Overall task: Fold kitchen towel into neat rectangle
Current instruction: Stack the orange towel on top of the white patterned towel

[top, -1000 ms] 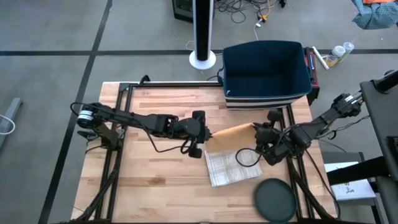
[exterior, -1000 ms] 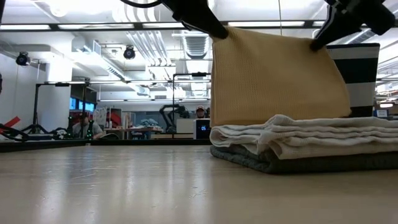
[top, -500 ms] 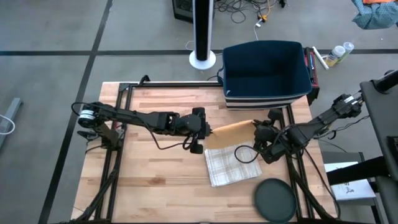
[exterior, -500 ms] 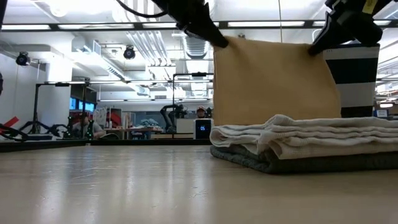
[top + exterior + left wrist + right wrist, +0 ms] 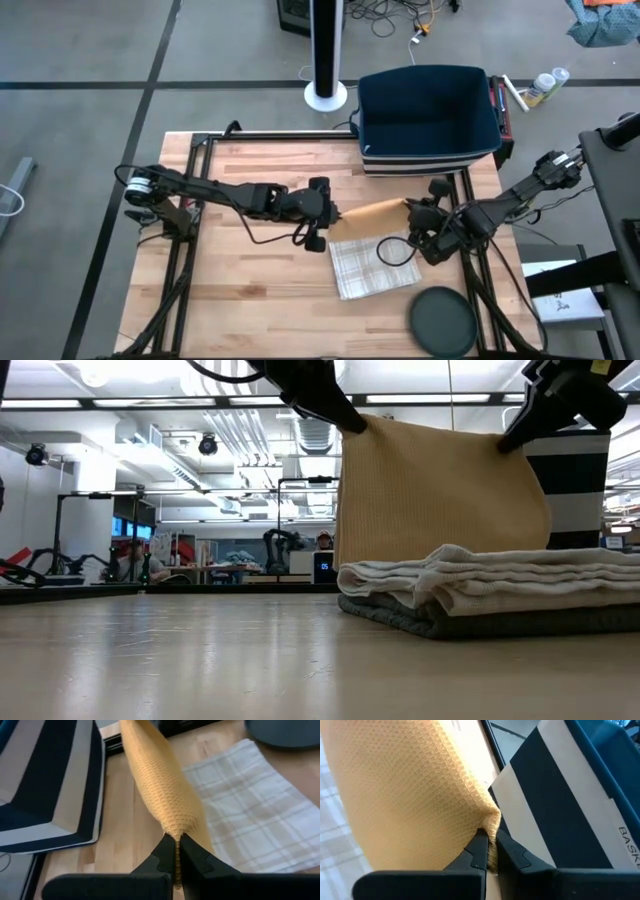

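I see the left gripper [image 5: 176,851] and right gripper [image 5: 488,843] each clamped on a corner of the yellow towel [image 5: 440,485], suspending it. Only the low view shows it hanging behind the folded towels [image 5: 500,595].

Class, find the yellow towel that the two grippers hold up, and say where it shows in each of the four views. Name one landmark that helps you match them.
High view: yellow towel, a narrow strip at table centre.
Low view: towel hanging as a broad sheet, upper right.
Left wrist view: towel running up the middle.
Right wrist view: towel filling the left.
Shared landmark: the checked towel beside it.
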Robot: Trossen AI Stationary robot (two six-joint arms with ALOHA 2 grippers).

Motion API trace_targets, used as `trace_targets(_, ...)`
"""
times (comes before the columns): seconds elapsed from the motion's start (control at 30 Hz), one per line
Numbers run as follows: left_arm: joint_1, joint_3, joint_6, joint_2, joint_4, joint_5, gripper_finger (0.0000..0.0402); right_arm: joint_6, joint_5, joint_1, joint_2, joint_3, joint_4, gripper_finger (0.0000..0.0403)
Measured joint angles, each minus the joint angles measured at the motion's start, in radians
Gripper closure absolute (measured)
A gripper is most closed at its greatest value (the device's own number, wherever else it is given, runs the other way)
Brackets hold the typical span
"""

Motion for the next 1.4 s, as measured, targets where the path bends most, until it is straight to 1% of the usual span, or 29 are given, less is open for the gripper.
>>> trace_targets(0.13,-0.021,0.0,-0.006,0.0,0.0,0.0,0.0401,0.015,-0.012,0.016,0.0,0.001,0.002,0.0394)
trace_targets(0.37,-0.056,0.0,-0.029,0.0,-0.001,0.0,0.0401,0.086,-0.108,0.087,0.0,0.008,0.007,0.0394)
trace_targets(0.6,-0.091,-0.018,-0.06,0.017,0.004,0.0,0.0401,0.129,-0.163,0.161,0.016,0.008,0.013,0.0394)
trace_targets(0.73,-0.096,-0.019,-0.06,0.047,0.023,0.0,0.0401,0.129,-0.164,0.163,0.015,0.009,0.013,0.0394)
trace_targets(0.9,-0.095,-0.019,-0.052,0.053,0.055,-0.001,0.0401,0.121,-0.164,0.172,0.014,0.025,0.005,0.0394)
trace_targets(0.97,-0.094,-0.019,-0.041,0.054,0.057,-0.004,0.0401,0.11,-0.146,0.172,0.014,0.035,-0.01,0.0394)
trace_targets(1.1,-0.087,-0.019,-0.03,0.054,0.06,-0.044,0.0401,0.102,-0.101,0.171,0.011,0.047,-0.045,0.0394)
trace_targets(1.4,-0.086,-0.019,-0.03,0.056,0.06,-0.045,0.0401,0.158,-0.087,0.172,0.011,0.048,-0.103,0.0394)
